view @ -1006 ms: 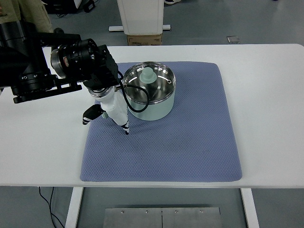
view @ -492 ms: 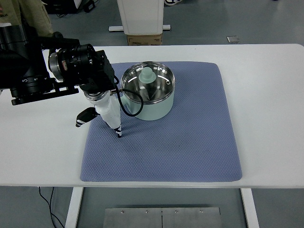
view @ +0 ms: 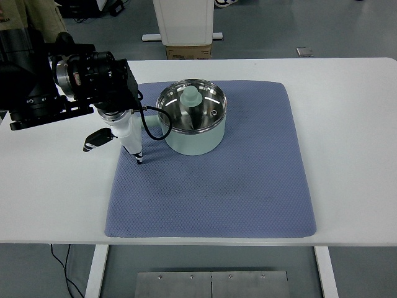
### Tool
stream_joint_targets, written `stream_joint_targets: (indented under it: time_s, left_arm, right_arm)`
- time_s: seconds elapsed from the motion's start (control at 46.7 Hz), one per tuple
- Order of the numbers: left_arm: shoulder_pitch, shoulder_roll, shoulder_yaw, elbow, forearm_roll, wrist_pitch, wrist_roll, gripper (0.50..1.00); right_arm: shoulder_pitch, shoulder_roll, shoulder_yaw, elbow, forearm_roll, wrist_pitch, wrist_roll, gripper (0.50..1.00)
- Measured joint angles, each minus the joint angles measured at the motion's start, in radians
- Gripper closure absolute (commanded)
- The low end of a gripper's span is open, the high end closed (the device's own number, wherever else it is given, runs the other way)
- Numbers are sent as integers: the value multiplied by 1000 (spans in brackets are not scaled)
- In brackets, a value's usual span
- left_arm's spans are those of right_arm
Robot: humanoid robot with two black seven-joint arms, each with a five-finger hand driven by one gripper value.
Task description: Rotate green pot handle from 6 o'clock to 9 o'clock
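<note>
The blue mat [view: 248, 186] covered the white table [view: 353, 155] nearest the camera. Farther back on the mat stood the green pot [view: 192, 124] under its glass lid [view: 191, 107]. Just left of it hung the left hand [view: 127, 135], fingers loosely extended downward, holding nothing, apart from the pot.

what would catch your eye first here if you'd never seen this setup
A pale green pot with a glass lid sits near the back left of a blue mat on a white table. Just left of it, the bulky black left arm reaches in, its white hand pointing down at the mat's edge.
</note>
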Motion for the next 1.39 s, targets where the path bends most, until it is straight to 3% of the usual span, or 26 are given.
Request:
stream_joint_targets:
  time_s: [0.877, 1.391]
  left_arm:
    - [12, -5, 0, 101, 0, 0, 0, 500]
    - [9, -4, -64, -10, -110, 0, 0, 500]
  right_arm:
    - [0, 0, 0, 0, 0, 0, 0, 500]
    - [0, 0, 0, 0, 0, 0, 0, 500]
